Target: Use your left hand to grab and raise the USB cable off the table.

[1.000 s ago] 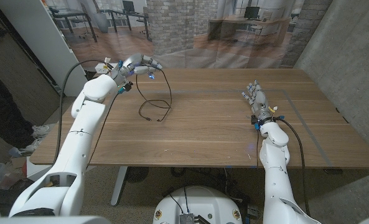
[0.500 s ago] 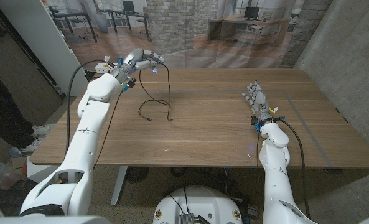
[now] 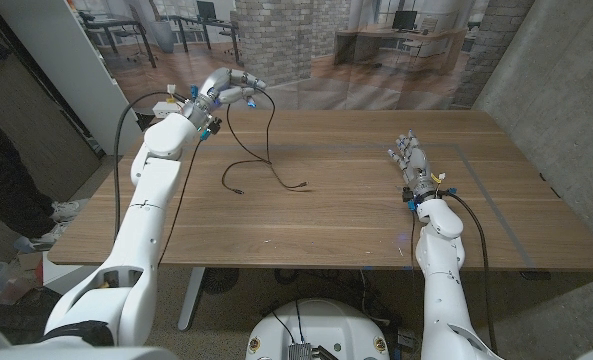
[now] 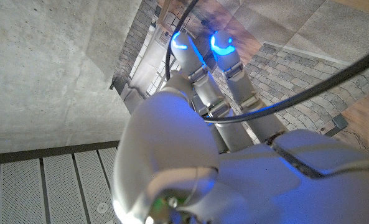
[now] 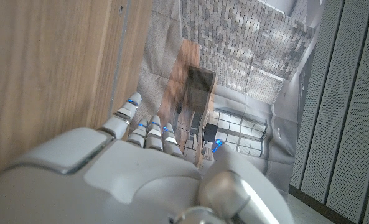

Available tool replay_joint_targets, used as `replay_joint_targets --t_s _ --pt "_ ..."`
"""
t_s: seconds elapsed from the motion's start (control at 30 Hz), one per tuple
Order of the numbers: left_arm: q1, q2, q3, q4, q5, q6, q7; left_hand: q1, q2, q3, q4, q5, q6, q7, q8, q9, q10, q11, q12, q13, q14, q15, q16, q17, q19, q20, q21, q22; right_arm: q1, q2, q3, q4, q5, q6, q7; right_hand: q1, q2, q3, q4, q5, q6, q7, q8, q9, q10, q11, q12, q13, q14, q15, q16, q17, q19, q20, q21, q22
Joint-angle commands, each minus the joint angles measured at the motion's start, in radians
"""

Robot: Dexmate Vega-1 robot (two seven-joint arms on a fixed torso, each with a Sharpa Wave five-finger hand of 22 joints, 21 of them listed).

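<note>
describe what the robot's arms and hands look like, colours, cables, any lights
Both arms are glossy white rounded shells with grey seams at the joints. The left hand and right hand have silver-grey segmented fingers whose tips glow blue. A black cable runs loose along each forearm, and small coloured connectors sit at the wrists.
</note>
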Motion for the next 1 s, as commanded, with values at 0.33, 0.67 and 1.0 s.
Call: replay_joint_targets --t_s 0.33,0.67,1.0 --pt "-0.062 -0.034 0.004 0.054 -0.034 -0.050 0.010 0.001 0.006 0.008 0.000 0.011 0.013 0.007 -0.009 0.000 0.061 -0.006 0.003 0.084 0.004 0.000 0.002 0.007 0.006 -0.056 0.011 0.003 -0.013 0.011 -0.008 -0.008 -0.003 0.008 -0.007 -0.007 0.002 0.000 -0.001 0.004 0.003 0.005 0.005 0.005 0.006 0.000 0.007 0.006 0.006 0.002 -0.002 0.004 0.006 -0.002 0.000 0.003" --pt "-0.104 -0.037 0.005 0.083 -0.048 -0.068 0.000 0.000 0.006 0.009 0.000 0.011 0.015 0.006 -0.011 0.000 0.062 -0.004 0.000 0.089 0.003 0.000 0.002 0.014 0.004 -0.057 0.015 0.002 -0.013 0.015 -0.013 -0.003 -0.005 0.013 -0.012 -0.007 0.001 0.000 -0.001 0.004 0.005 0.007 0.006 0.005 0.007 0.000 0.008 0.006 0.005 0.002 -0.002 0.004 0.006 -0.002 0.000 0.003" --pt "-0.145 -0.043 0.007 0.130 -0.058 -0.101 -0.001 -0.001 0.006 0.009 0.000 0.011 0.017 0.004 -0.013 0.000 0.064 -0.005 -0.002 0.093 0.003 0.000 0.001 0.020 0.002 -0.057 0.018 0.002 -0.016 0.021 -0.016 -0.004 -0.010 0.018 -0.026 -0.007 0.002 0.000 -0.001 0.004 0.005 0.008 0.006 0.005 0.006 0.000 0.007 0.006 0.005 0.002 -0.002 0.004 0.006 -0.002 -0.001 0.003"
